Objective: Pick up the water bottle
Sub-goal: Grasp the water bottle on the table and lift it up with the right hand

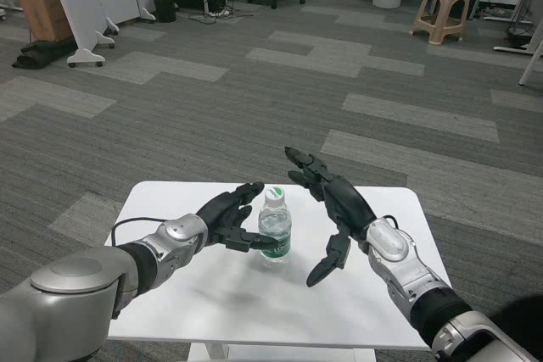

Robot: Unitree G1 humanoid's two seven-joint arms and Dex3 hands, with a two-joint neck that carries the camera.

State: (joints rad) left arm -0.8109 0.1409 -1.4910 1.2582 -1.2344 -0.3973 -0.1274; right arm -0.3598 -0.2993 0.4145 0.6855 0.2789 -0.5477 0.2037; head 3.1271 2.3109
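Both hands flank the water bottle (275,225), neither holding it.

The bottle stands upright mid white tabletop (170,201). The left hand (231,219) reaches in, fingers spread, its fingertips touching or nearly touching the bottle's side; the right hand (333,209) hovers near, fingers wide apart, holding nothing.

One head view looks forward and down, close over the white table (170,294), carpeted room beyond

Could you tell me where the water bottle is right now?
The water bottle stands upright mid-table, between the left hand touching it and the right hand.
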